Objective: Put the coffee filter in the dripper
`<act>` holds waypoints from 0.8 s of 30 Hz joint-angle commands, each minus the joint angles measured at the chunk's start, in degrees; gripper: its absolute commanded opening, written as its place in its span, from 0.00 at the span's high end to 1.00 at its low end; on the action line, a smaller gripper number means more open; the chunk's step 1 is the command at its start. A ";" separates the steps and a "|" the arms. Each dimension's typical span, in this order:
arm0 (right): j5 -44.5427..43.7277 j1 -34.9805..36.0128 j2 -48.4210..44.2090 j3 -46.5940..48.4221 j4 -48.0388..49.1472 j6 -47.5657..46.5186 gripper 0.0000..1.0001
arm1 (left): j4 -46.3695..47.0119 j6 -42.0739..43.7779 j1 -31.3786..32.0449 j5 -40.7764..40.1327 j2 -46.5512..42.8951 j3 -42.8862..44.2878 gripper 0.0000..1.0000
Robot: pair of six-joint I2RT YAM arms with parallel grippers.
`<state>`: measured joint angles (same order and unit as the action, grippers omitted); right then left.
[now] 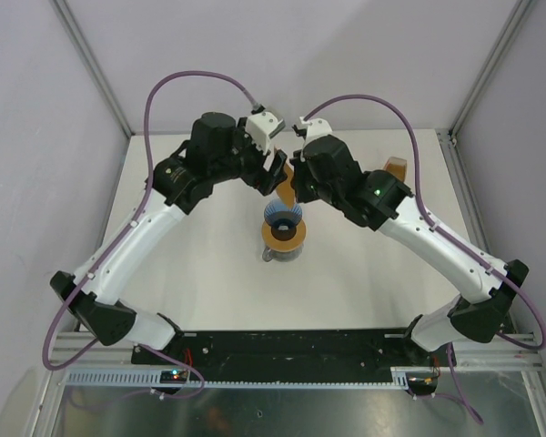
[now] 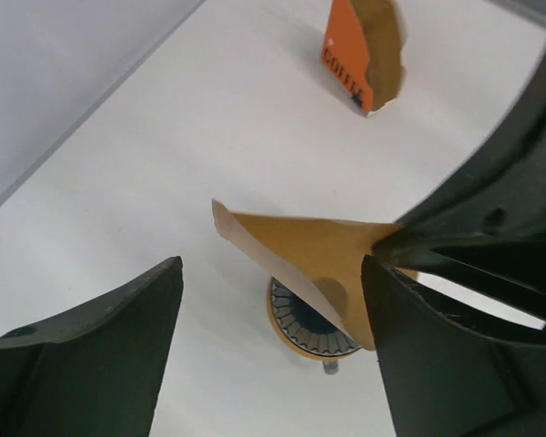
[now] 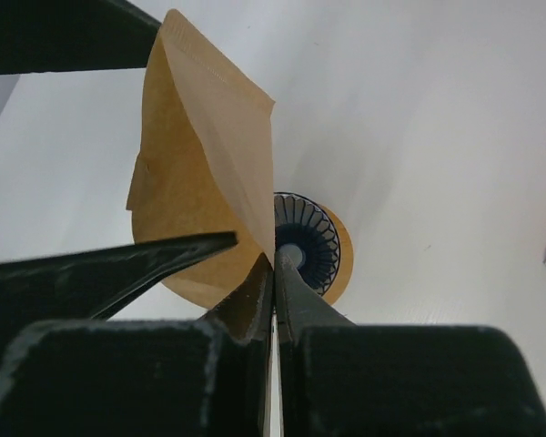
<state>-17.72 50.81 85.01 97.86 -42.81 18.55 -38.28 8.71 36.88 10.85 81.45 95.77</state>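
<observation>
The coffee filter, a thin tan paper cone, hangs in the air just above the dripper, a blue ribbed cone seen from above. My right gripper is shut on the filter's lower edge. In the left wrist view the filter spreads between the fingers of my left gripper, which is wide open around it. The dripper shows below, partly hidden by the paper. From above, both grippers meet over the dripper, with the filter between them.
The dripper rests on a flat brown ring over a glass jug. An orange-brown stack of filters stands upright at the back right of the white table. The frame posts rise at the far corners.
</observation>
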 commanded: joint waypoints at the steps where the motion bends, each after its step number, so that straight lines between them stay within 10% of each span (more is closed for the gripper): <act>1: -0.32 0.53 -1.59 1.76 3.39 0.58 1.00 | 0.12 1.62 0.24 -4.12 1.67 0.67 0.23; 9: 2.71 -3.31 -3.47 -0.14 0.96 0.27 1.00 | 0.32 2.00 0.27 -7.09 1.11 -0.58 0.93; 20: 2.34 -7.49 -6.97 -6.17 4.72 -1.71 1.00 | 0.24 2.68 0.23 -8.21 -0.38 -4.87 1.00; 24: 5.37 -4.96 -6.57 -8.51 11.59 -5.78 0.79 | 0.25 1.40 0.39 -5.31 -0.58 -4.66 1.00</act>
<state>-14.02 43.88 79.85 90.87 -39.38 17.06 -38.22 10.48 37.47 4.47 83.42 91.02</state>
